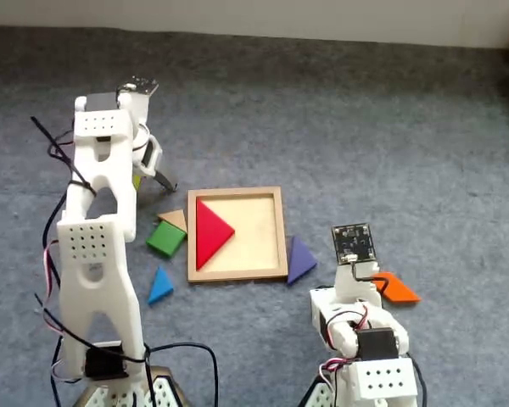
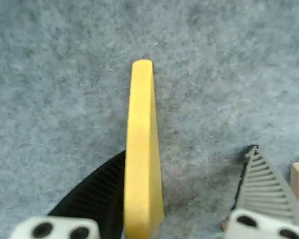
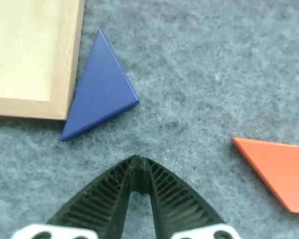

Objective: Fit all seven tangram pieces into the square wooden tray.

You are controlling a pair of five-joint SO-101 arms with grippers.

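The square wooden tray (image 1: 237, 192) lay on grey carpet (image 1: 390, 127), holding a large red triangle (image 1: 210, 232). Near its corner, the left gripper (image 2: 188, 153) stood parted around an upright yellow wooden piece (image 2: 142, 149). The right gripper (image 3: 139, 160) was closed, near a dark blue triangle (image 3: 99, 89).

Pale wooden tray (image 1: 237, 275); red triangle (image 1: 209, 232); green square (image 1: 165, 238); light-blue triangle (image 1: 159, 287); dark-blue triangle (image 1: 299, 259); orange parallelogram (image 1: 396, 288); yellow piece (image 2: 142, 149); grey worktop (image 1: 407, 127).
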